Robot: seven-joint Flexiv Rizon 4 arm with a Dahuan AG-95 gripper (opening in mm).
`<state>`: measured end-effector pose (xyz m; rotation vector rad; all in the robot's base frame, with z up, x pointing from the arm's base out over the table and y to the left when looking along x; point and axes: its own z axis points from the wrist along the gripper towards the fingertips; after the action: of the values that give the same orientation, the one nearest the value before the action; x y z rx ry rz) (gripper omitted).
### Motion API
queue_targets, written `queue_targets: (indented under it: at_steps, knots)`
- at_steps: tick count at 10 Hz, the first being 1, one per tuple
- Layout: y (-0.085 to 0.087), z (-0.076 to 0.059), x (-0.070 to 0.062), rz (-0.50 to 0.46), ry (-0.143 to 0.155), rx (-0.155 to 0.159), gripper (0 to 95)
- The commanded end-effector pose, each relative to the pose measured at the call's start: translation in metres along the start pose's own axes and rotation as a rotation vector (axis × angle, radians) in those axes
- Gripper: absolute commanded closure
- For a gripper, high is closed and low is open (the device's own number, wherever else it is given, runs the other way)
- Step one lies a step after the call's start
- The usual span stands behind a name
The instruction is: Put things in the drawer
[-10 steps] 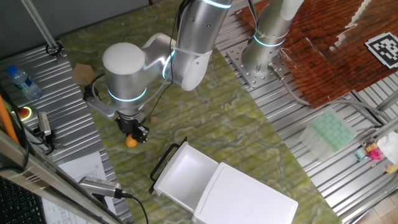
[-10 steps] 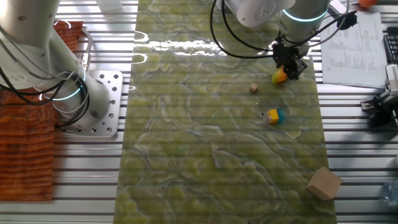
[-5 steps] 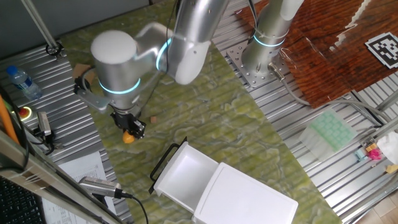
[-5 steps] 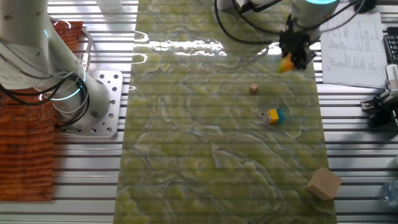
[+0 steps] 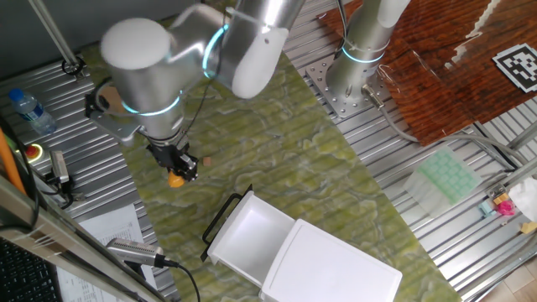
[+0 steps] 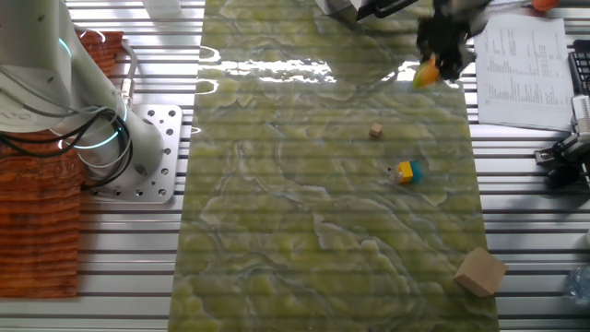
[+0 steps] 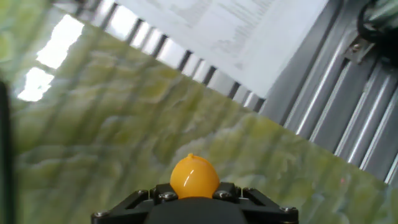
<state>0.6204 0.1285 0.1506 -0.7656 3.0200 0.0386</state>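
Observation:
My gripper [image 5: 178, 170] is shut on the yellow-orange toy lemon [image 5: 176, 178] and holds it above the green mat, up and to the left of the drawer. The lemon also shows in the other fixed view [image 6: 425, 73] and in the hand view [image 7: 194, 177], sitting between the black fingers [image 7: 143, 198]. The drawer [image 5: 248, 236] is a shallow white tray, pulled out of the white cabinet [image 5: 336, 267], with a black wire handle [image 5: 220, 216] at its front. It looks empty inside.
A small yellow-and-blue item [image 6: 405, 171], a tiny brown cube [image 6: 375, 131] and a cardboard block [image 6: 479, 271] lie on the mat. A water bottle [image 5: 32, 111], printed sheets [image 6: 522, 65] and a pale green gridded tray [image 5: 446, 179] sit off the mat.
The gripper has risen with the lemon off the mat and shifted slightly away from the loose items. The arm's elbow has swung upward and left.

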Motion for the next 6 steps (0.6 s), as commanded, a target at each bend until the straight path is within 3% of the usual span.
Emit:
queue_targets:
  at_steps: [1,4,6]
  knots:
    - [0.011,-0.021,-0.002,0.018,0.007,-0.017,95.0]
    - [0.024,-0.041,-0.008,0.032,0.028,-0.027,95.0]
    - [0.026,-0.045,-0.006,0.03,0.036,-0.031,95.0]
